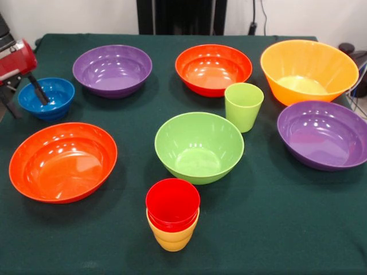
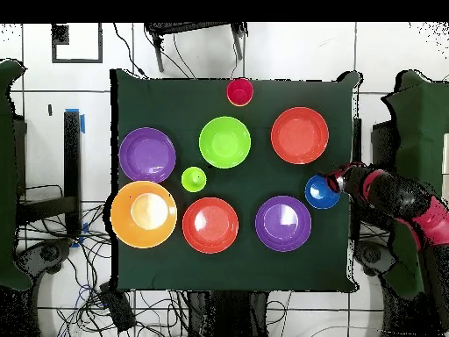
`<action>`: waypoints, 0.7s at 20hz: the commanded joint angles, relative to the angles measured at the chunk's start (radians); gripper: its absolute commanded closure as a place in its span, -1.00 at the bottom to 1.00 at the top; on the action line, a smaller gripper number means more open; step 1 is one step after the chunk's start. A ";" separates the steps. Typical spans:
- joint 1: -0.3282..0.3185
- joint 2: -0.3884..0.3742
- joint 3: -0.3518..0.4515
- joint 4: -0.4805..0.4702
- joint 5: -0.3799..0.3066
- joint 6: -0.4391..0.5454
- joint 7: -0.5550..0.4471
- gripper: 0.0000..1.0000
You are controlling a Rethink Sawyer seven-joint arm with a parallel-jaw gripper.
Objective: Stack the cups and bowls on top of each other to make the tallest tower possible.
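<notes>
Right at the front of the table (image 1: pixel 275 229) stands the red cup (image 1: pixel 172 203), sitting inside the yellow cup (image 1: pixel 172 238). That is the whole tower so far. Behind it is the green bowl (image 1: pixel 199 146), and the green cup (image 1: pixel 243 106) stands alone just past that bowl. One red-orange bowl (image 1: pixel 62 162) lies to the left of the green bowl, and the other red-orange bowl (image 1: pixel 213 69) is farther back. One purple bowl (image 1: pixel 113 70) is at the back, and the second purple bowl (image 1: pixel 324 134) is on the right side. The big orange bowl (image 1: pixel 308 70) sits behind it. My arm (image 1: pixel 16 59) reaches over the little blue bowl (image 1: pixel 46 97) at the table's edge. One of my fingers (image 1: pixel 39 90) dips into that bowl, and they are spread apart.
</notes>
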 commanded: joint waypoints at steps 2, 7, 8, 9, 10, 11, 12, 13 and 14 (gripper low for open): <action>0.061 0.067 -0.036 -0.071 -0.100 -0.041 -0.178 -1.00; 0.060 0.083 -0.046 -0.082 -0.110 -0.040 -0.178 -1.00; 0.059 0.083 -0.046 -0.081 -0.111 -0.043 -0.175 -1.00; 0.060 0.082 -0.049 -0.082 -0.113 -0.042 -0.169 -1.00; 0.060 0.081 -0.052 -0.082 -0.115 -0.041 -0.164 -1.00; 0.059 0.082 -0.052 -0.082 -0.117 -0.042 -0.161 -1.00; 0.058 0.081 -0.050 -0.082 -0.120 -0.043 -0.161 -1.00; 0.057 0.083 -0.047 -0.083 -0.123 -0.044 -0.162 -1.00; 0.057 0.083 -0.045 -0.086 -0.126 -0.042 -0.163 -1.00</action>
